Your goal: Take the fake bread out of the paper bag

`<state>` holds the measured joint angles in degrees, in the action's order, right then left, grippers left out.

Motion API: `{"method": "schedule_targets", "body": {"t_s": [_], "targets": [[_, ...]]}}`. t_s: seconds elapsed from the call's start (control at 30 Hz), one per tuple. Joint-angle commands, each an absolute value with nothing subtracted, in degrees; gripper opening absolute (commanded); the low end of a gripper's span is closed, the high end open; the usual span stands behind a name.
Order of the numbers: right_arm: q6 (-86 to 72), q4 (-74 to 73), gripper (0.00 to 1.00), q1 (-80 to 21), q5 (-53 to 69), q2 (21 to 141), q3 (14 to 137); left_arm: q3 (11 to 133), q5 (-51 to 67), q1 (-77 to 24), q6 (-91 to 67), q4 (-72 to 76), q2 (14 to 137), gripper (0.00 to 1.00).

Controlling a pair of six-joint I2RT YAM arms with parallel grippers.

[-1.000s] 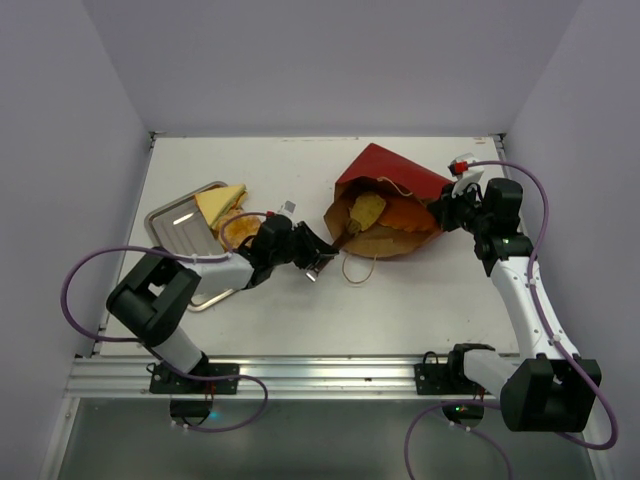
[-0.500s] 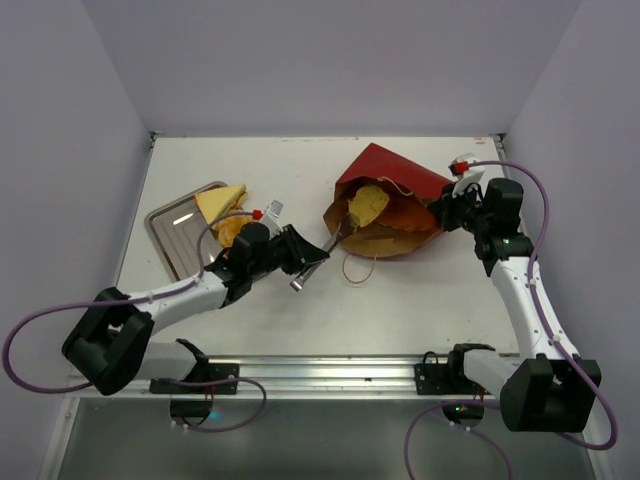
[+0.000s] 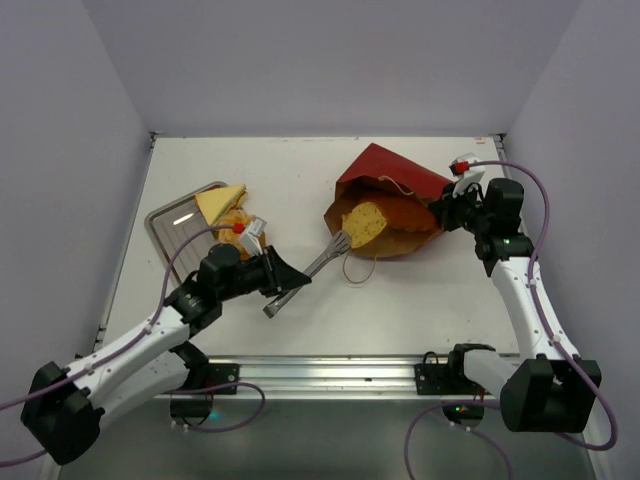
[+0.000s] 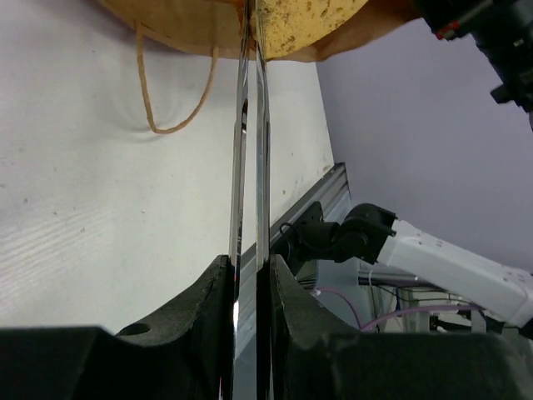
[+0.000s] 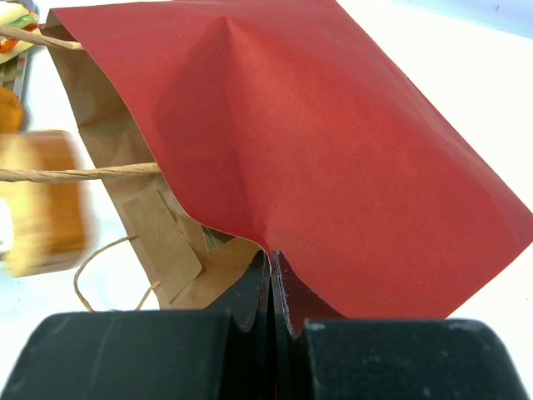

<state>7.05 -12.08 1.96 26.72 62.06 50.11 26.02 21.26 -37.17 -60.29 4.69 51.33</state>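
**Paper bag.** The paper bag (image 3: 388, 172) lay on its side on the table (image 3: 430, 300), red face up. Its open mouth was turned toward the left arm. One cord handle (image 3: 358, 273) lay looped on the table just outside the mouth.

**Right gripper.** The right gripper (image 3: 441, 213) sat at the rim of the bag's mouth. In the right wrist view the gripper (image 5: 272, 292) was pressed together, pinching a fold of the red paper (image 5: 333, 158) between its fingers (image 5: 241, 310).

**Left gripper.** The left gripper (image 3: 288, 277) stood well apart from the bag, on the mouth side. It was clamped around the middle of the metal tongs (image 3: 318, 262). In the left wrist view the fingers (image 4: 208, 292) pressed the two tong blades (image 4: 250, 167) almost together. The blades ran straight to the bag's mouth.

**Bread slice.** The bread slice (image 3: 365, 221), yellow and speckled, was at the bag's mouth, over the brown lining. It was not between the gripper fingers. It sat at the far tips of the tongs, well apart from the left gripper. The blade tips met the slice's (image 4: 308, 17) near edge. The views did not show whether the slice touched the lining. A blurred golden shape (image 5: 46, 212) appeared just outside the mouth in the right wrist view.

**Other items.** A metal tray (image 3: 175, 228) lay well apart from the bag, beyond the left gripper. A sandwich wedge (image 3: 222, 200) rested on the tray's side nearer the bag.
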Motion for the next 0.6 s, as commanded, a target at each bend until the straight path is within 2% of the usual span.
{"method": "schedule_targets", "body": {"t_s": [0.0, 0.2, 0.37, 0.43, 0.57], "targets": [[6.33, -9.58, 0.0, 2.29, 27.95, 60.64, 50.01, 29.43, 21.63, -37.18, -54.85, -4.64, 42.99, 0.0], [6.15, -9.49, 0.0, 2.37, 28.12, 60.56, 50.01, 38.82, 13.81, -36.91, -54.05, -16.51, 37.36, 0.0], [6.07, -9.49, 0.0, 2.37, 28.3, 60.38, 50.1, 45.25, 0.9, -35.6, -57.03, -23.54, 36.74, 0.0], [5.98, -9.58, 0.0, 2.29, 28.48, 60.29, 50.18, 47.27, -3.92, -33.41, -60.09, -24.6, 37.09, 0.0], [5.8, -9.58, 0.0, 2.37, 28.92, 60.12, 50.18, 47.99, -5.45, -26.56, -66.61, -23.65, 38.32, 0.0]]}}
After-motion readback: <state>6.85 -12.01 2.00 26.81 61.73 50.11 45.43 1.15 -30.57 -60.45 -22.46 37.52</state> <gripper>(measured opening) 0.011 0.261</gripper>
